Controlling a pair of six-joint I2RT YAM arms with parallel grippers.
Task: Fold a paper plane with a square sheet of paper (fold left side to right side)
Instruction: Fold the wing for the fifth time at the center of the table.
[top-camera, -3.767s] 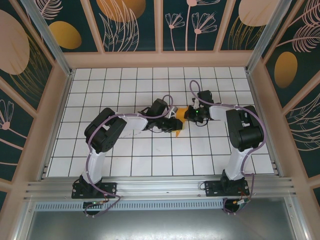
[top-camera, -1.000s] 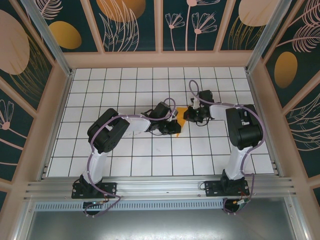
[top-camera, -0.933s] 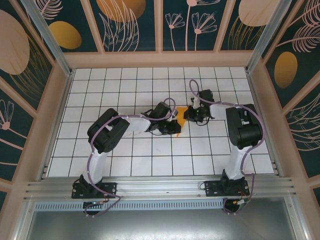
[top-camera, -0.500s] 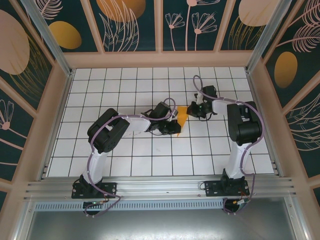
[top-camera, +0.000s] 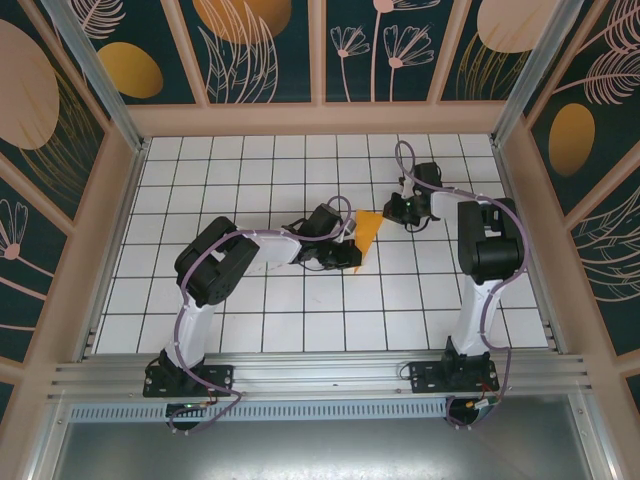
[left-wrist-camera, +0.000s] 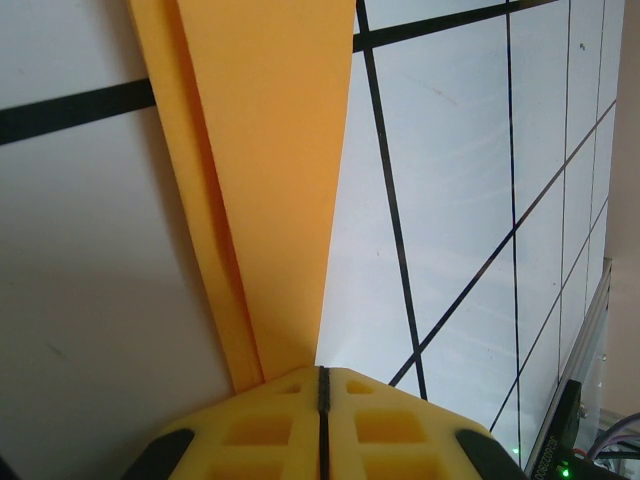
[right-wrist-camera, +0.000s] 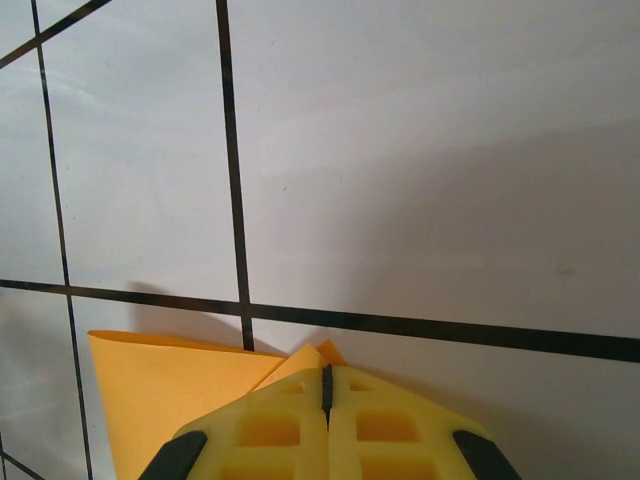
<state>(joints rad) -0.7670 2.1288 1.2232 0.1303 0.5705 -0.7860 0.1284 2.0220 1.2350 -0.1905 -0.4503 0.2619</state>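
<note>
1. Task looks well along. The orange paper (top-camera: 368, 233) is no longer lying as a flat square. It is showing as a narrow wedge, wide at the far end and tapering to a point at the near end.
2. The left wrist view is showing stacked layers along one long edge of the orange paper (left-wrist-camera: 270, 180), so several folds are done, going by the creases.
3. What's left is a judgement call: probably a last fold or crease press, then let go. I can't tell whether the dart shape is finished.
4. The left gripper (top-camera: 347, 255) is sitting at the paper's near point, and its jaws (left-wrist-camera: 322, 378) are fully closed. The point is running in under the fingertips. It looks more like pressing than pinching, but I can't confirm that.
5. The right gripper (top-camera: 395, 211) is lying just right of the paper's far end, with its jaws (right-wrist-camera: 326, 378) closed. A paper corner (right-wrist-camera: 170, 390) is reaching the fingertips, and I can't tell whether it's gripped.
6. The paper is lying mid-table, between the two grippers.
7. The surface is a white tiled table (top-camera: 250, 300) with black grid lines.
8. Dark teal wall panels (top-camera: 260, 50) with orange ovals and leaf drawings are enclosing it, and an aluminium rail (top-camera: 320, 375) is running along the near edge.
</note>
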